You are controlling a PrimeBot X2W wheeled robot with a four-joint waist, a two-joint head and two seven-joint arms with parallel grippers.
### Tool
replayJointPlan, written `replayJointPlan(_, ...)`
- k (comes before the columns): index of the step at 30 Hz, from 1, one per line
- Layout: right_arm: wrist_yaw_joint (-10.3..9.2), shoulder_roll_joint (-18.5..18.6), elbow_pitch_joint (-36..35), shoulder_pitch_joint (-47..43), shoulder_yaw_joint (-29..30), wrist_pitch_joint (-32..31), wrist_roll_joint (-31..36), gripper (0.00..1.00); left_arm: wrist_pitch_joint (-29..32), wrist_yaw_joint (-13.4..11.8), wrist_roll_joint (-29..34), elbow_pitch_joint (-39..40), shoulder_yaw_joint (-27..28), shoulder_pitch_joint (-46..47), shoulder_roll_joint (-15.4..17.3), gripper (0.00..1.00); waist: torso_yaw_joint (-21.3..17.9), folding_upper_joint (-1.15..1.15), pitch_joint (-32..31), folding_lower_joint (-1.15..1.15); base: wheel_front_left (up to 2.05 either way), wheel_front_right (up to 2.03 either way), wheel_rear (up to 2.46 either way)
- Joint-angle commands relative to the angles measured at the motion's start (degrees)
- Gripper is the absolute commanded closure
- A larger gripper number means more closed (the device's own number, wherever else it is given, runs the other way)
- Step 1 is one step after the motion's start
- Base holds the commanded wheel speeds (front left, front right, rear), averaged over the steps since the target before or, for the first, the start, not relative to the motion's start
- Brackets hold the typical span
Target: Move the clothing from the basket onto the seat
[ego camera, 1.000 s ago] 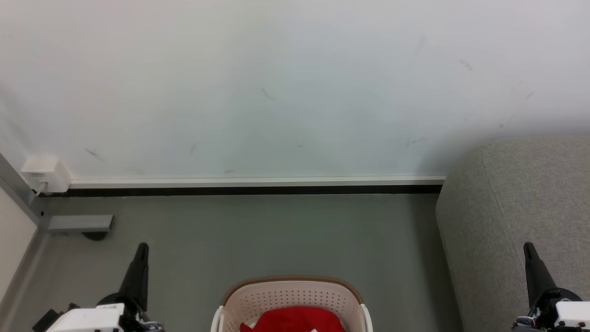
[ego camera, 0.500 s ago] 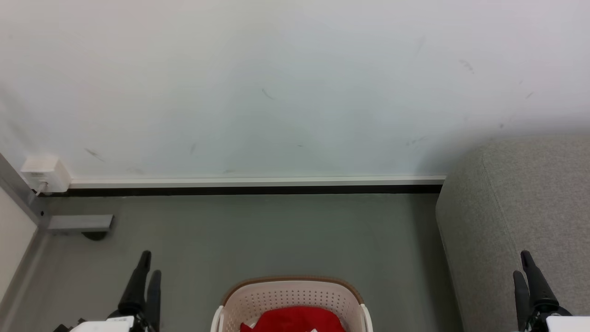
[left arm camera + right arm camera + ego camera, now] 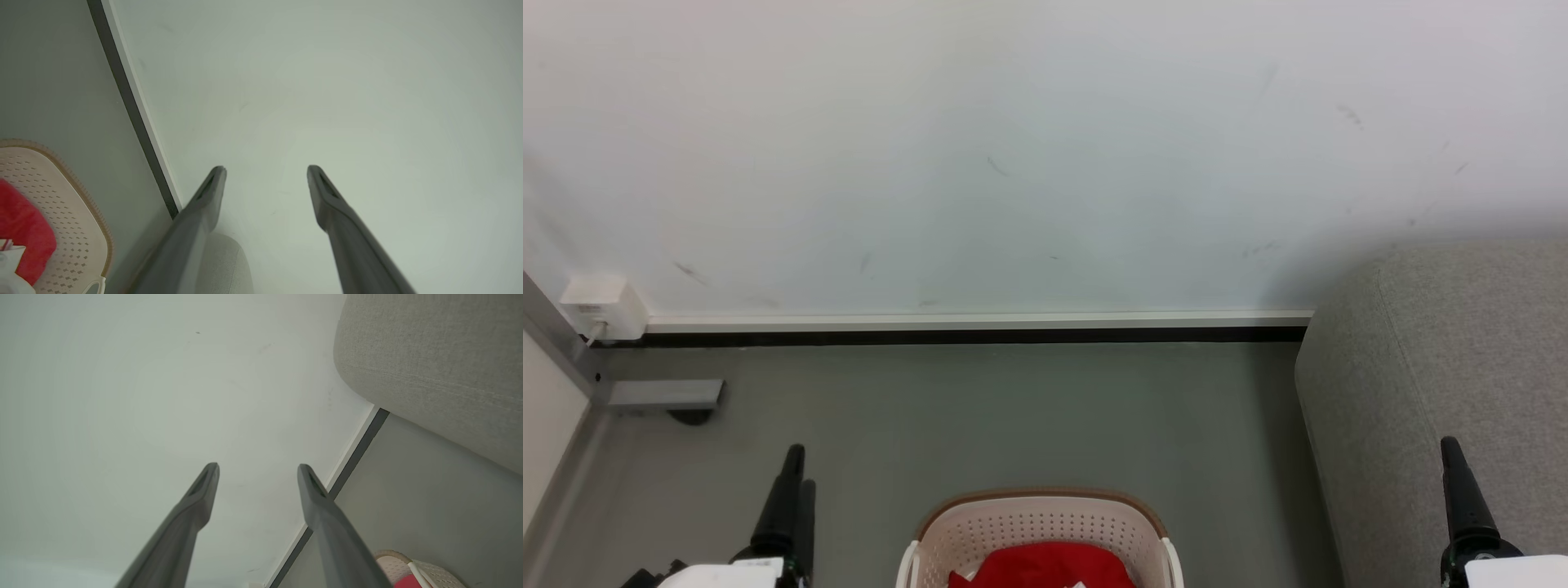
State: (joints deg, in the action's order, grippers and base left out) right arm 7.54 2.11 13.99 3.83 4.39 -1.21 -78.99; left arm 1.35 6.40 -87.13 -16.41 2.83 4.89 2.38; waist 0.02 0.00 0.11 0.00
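Observation:
The cream perforated basket (image 3: 1037, 531) with its brown rim stands on the floor at the bottom middle of the head view. In it lies the red clothing (image 3: 1045, 567), cut off by the frame edge. The light-grey seat (image 3: 1445, 359) rises at the right. My left gripper (image 3: 800, 468) hangs left of the basket and my right gripper (image 3: 1451, 449) is in front of the seat, both well apart from the clothing. In the wrist views the left gripper (image 3: 265, 169) and right gripper (image 3: 258, 468) are open and empty, pointing at the wall. The basket (image 3: 81, 228), clothing (image 3: 24, 232) and seat (image 3: 429, 367) appear there too.
A white wall with a dark baseboard (image 3: 972, 336) runs behind the grey floor (image 3: 1029, 408). A white socket box (image 3: 600, 306) and a grey metal bracket (image 3: 666, 394) sit in the left corner beside a door frame.
The right wrist has rolled. The left gripper has shifted a little right and lower, and the right gripper's two fingers now line up as one in the head view. Basket and clothing are unmoved.

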Motion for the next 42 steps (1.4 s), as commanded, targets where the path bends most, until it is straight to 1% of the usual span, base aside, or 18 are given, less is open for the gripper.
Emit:
replayJointPlan(1,-0.02,0.61,-1.57,0.46,-0.02,0.59,2.62,0.0,-0.77,-0.37,1.11,1.09,-0.34,1.43,0.3,0.0,0.01,0.0,0.01,0.0,0.0,0.0,0.0)
replayJointPlan(6,-0.02,0.64,-3.01,0.16,-0.59,1.77,9.22,0.0,-1.91,-1.71,4.99,2.06,-1.49,1.44,0.33,0.0,-0.01,0.0,0.05,0.0,0.0,0.0,0.0)
replayJointPlan(15,-0.03,0.7,-5.09,-0.66,-2.08,3.76,20.37,0.0,-3.89,-4.69,14.43,4.15,-4.93,1.29,0.37,0.0,0.0,0.0,0.07,0.0,0.0,0.0,0.0)
replayJointPlan(22,-0.03,0.75,-5.45,-1.08,-2.86,5.17,28.88,0.0,-5.31,-6.97,22.42,4.75,-7.82,1.48,0.41,0.0,0.05,0.0,0.13,0.0,0.0,0.0,0.0)
replayJointPlan(32,-0.04,0.8,-4.42,-1.77,-3.75,7.02,39.65,0.0,-7.2,-9.2,33.36,3.15,-11.41,2.0,0.45,0.0,0.39,0.0,0.08,0.0,0.0,0.0,0.0)
replayJointPlan(42,-0.05,0.85,-3.47,-1.92,-4.31,8.69,48.39,0.0,-8.82,-10.92,42.84,3.09,-11.84,1.97,0.49,0.0,0.76,0.0,0.03,0.0,0.0,0.0,0.0)
